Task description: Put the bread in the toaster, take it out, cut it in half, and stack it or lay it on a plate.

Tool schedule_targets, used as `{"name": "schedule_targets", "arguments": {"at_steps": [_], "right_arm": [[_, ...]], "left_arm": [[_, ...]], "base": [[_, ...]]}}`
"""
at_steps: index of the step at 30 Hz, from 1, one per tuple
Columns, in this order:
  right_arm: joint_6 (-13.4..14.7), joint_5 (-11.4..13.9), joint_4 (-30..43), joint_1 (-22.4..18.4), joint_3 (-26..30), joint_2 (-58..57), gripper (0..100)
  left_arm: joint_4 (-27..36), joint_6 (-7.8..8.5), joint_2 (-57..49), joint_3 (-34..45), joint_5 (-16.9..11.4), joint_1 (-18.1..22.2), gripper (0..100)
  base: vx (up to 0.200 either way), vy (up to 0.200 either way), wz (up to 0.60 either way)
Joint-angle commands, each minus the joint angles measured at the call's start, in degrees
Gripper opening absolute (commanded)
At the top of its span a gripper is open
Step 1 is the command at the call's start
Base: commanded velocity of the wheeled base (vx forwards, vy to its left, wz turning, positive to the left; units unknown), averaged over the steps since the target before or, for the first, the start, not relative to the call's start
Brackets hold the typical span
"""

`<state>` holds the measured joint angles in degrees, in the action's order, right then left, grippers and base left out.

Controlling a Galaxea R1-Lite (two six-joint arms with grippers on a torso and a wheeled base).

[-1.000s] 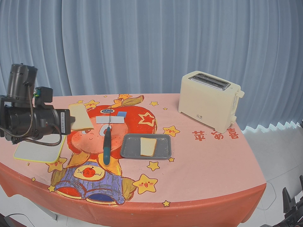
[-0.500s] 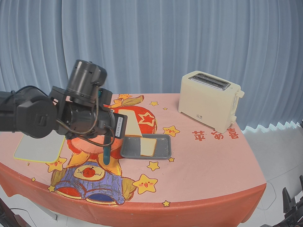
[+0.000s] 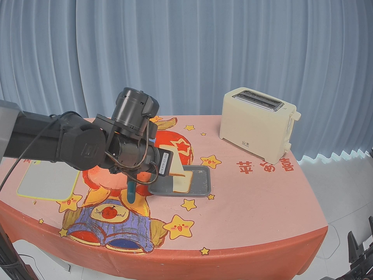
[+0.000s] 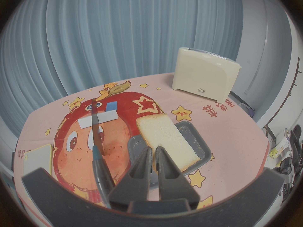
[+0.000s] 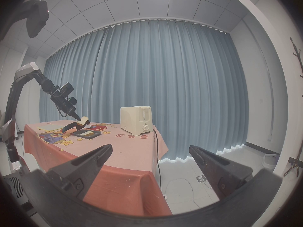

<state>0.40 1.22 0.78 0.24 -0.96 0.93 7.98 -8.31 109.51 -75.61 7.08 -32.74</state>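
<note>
The task is, in my judgement, close to its end. The bread seems cut in two. One half [image 3: 187,181] lies flat on the grey plate [image 3: 203,175]. The left gripper [image 4: 153,148] carries the other half [image 4: 165,137] in the air just above that plate, partly over the lying piece.

The slots of the toaster [image 3: 256,123] look empty, so toasting and cutting appear finished. The knife [image 3: 131,189] lies on the tabletop [image 3: 252,203] just beside the plate, in no gripper. The board [image 3: 46,181] is well apart, at the robot's left. What is left, I think, is only to lower the carried half onto or beside the lying one and let it go.

The carried half is a pale cream rectangle with a thin darker crust on one side and little browning. It is tilted. The left gripper's fingers are nearly together and pinch its near edge.

The right gripper [image 5: 151,148] is spread wide with nothing in it, off the tabletop on the toaster's side.
</note>
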Motion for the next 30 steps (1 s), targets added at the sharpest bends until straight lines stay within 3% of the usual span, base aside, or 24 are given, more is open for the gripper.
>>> {"name": "schedule_targets", "arguments": {"at_steps": [1, 30], "right_arm": [[-0.05, 0.01, 0.01, 0.02, 0.79, -0.93, 100], [-0.05, 0.01, 0.01, 0.02, 0.79, -0.93, 100]], "left_arm": [[0.01, -0.04, 2.03, 0.2, -0.14, -0.04, 0], [-0.34, -0.39, 4.66, -0.42, -0.32, -0.65, 0]], "base": [[0.0, 0.0, 0.0], [0.0, 0.0, 0.0]]}}
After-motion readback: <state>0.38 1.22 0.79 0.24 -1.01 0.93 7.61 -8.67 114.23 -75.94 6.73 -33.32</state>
